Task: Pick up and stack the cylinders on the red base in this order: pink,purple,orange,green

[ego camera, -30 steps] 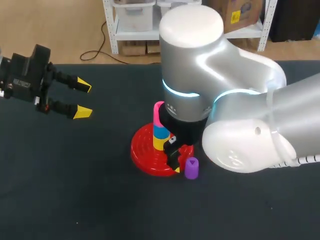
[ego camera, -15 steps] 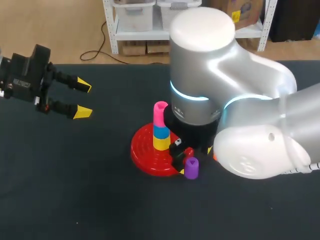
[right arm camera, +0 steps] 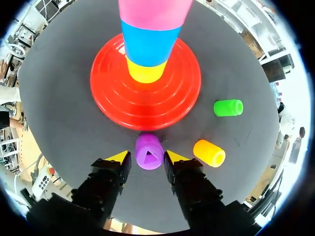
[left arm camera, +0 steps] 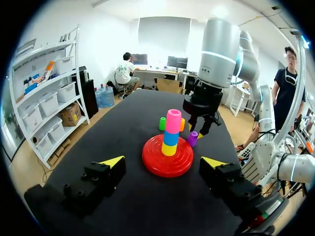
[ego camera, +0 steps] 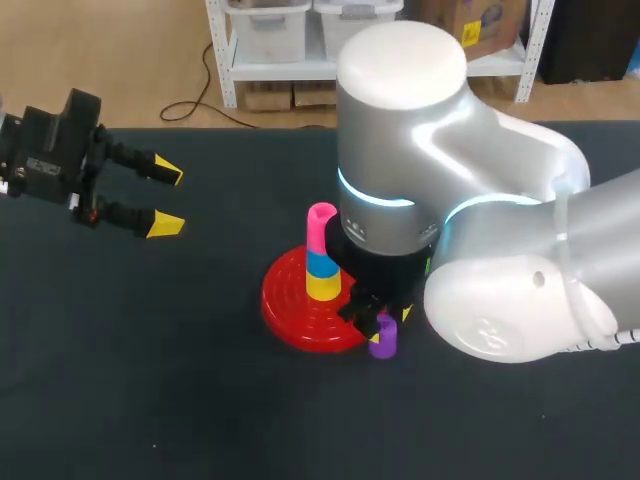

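The right wrist view shows the grasp best. The right gripper [right arm camera: 147,158] is spread narrowly, one yellow tip on either side of the short, upright purple cylinder [right arm camera: 149,152] of plastic. The tips are close to it, with a thin strip of table visible on one side, so they are not clamped. The purple cylinder stands on the dark table [right arm camera: 59,98], just beside the rim of the round, ridged red base [right arm camera: 108,98].

On the base's middle is a stack: a yellow cylinder [right arm camera: 144,71] at the bottom, a blue cylinder [right arm camera: 147,44] on it, and a pink cylinder [right arm camera: 155,10] on top.

The stubby orange cylinder [right arm camera: 209,152] sits near one finger but apart from it. The green cylinder [right arm camera: 228,107] stands upright further ahead, off the base. In the head view the bulky silver right arm [ego camera: 480,250] covers both, and only the purple cylinder's lower part [ego camera: 384,343] shows.

The left wrist view shows all three loose cylinders on the base's far side.

The left gripper [ego camera: 165,198] is wide open and holds nothing. It is near the table's left edge, well apart from the base, with bare tabletop between them.
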